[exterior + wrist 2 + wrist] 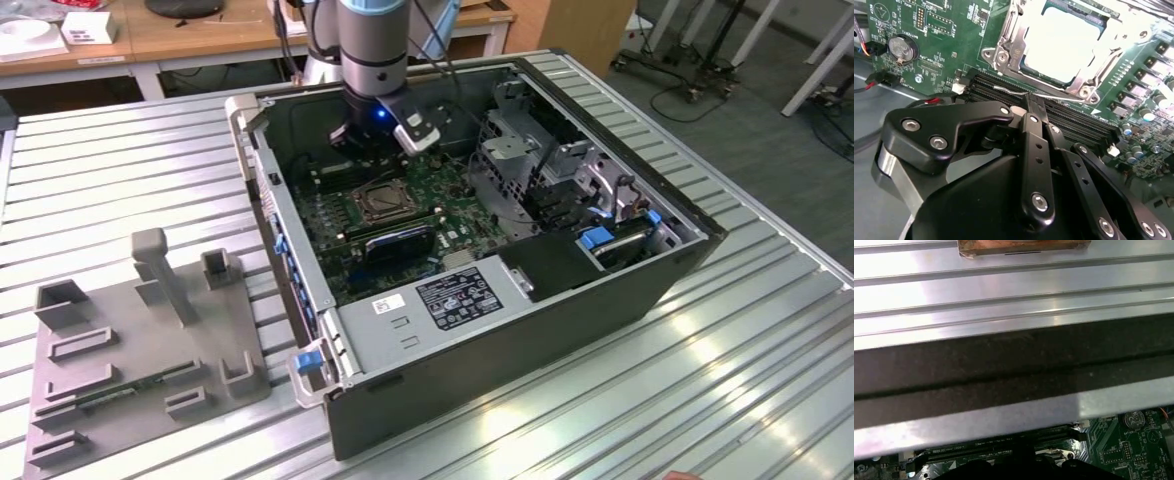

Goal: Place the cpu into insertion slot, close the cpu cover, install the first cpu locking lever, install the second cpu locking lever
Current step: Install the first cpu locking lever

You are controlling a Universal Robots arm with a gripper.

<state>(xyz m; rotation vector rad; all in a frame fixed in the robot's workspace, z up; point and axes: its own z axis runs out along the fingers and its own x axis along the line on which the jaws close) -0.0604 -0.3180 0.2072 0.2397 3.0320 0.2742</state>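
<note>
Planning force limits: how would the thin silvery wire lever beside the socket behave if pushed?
The thin silvery wire lever looks slender, so probably springy and easily bent. Its bare polished metal may let it slip sideways.

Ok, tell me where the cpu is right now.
In the second wrist view the cpu sits in the insertion slot, framed by the cpu cover, on the green motherboard next to the long black memory slots.

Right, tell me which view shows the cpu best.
The second wrist view: the cpu sits close and bright, framed by the cpu cover. In the exterior view it is a small, distant square. The first wrist view faces the case wall.
</note>
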